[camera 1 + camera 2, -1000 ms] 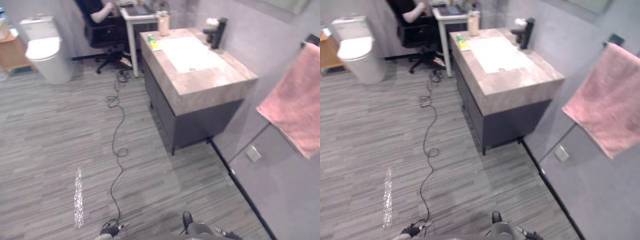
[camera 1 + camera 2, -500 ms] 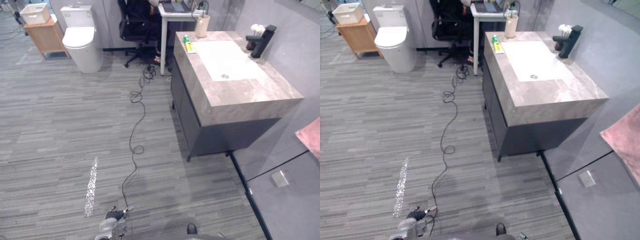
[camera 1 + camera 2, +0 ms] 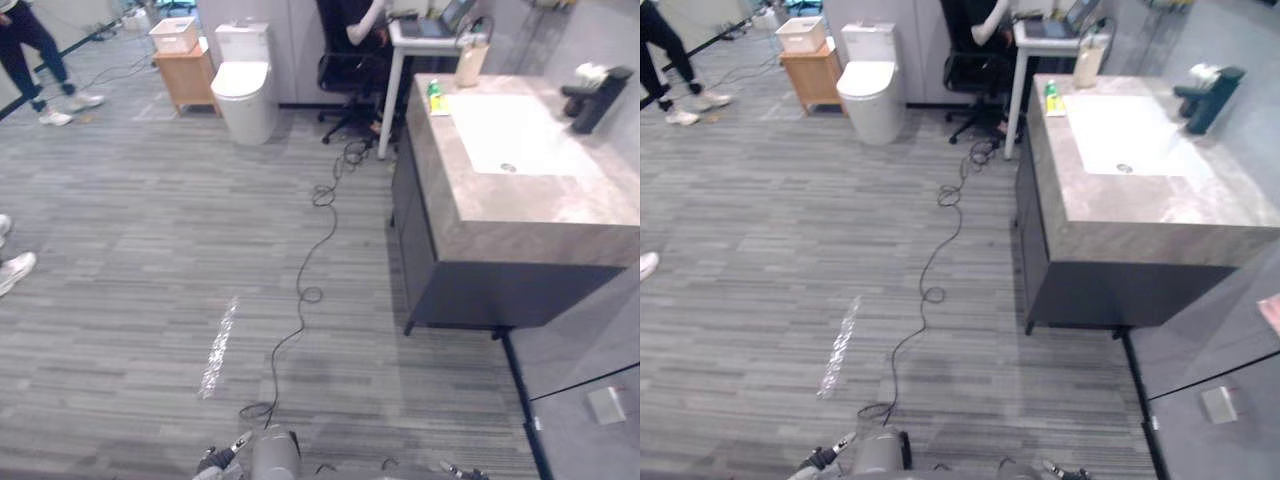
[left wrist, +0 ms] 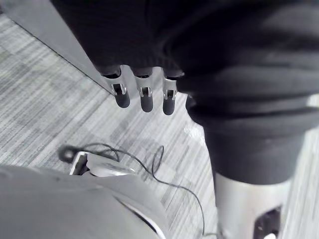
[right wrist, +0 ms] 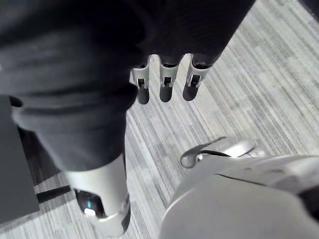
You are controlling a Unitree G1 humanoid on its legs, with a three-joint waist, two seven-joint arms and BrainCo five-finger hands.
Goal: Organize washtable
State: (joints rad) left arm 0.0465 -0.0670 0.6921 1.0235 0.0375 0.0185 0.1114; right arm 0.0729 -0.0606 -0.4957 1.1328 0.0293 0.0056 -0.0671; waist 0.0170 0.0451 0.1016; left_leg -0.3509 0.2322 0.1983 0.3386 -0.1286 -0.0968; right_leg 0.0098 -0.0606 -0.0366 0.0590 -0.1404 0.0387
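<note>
The washtable [image 3: 520,205] is a dark cabinet with a grey stone top, standing at the right of the eye views. Set into the top is a white basin [image 3: 520,150], with a black faucet [image 3: 598,97] and a small white item [image 3: 590,72] at its wall side. A beige cup [image 3: 468,65] and a green bottle [image 3: 433,95] on a yellow pad sit at the far corner. My left hand [image 4: 143,94] hangs over the floor with straight fingers and holds nothing. My right hand [image 5: 167,84] hangs the same way, open and empty, far from the washtable.
A white toilet [image 3: 245,85] and a wooden stand with a white basket [image 3: 185,75] are at the far wall. A person sits on a black chair [image 3: 350,60] at a white desk behind the washtable. Another person [image 3: 40,60] stands far left. A shoe [image 3: 15,270] shows at the left edge.
The camera has swung left: the washtable now sits at the right edge and the pink towel has nearly left the view. The things on the washtable have not moved.
</note>
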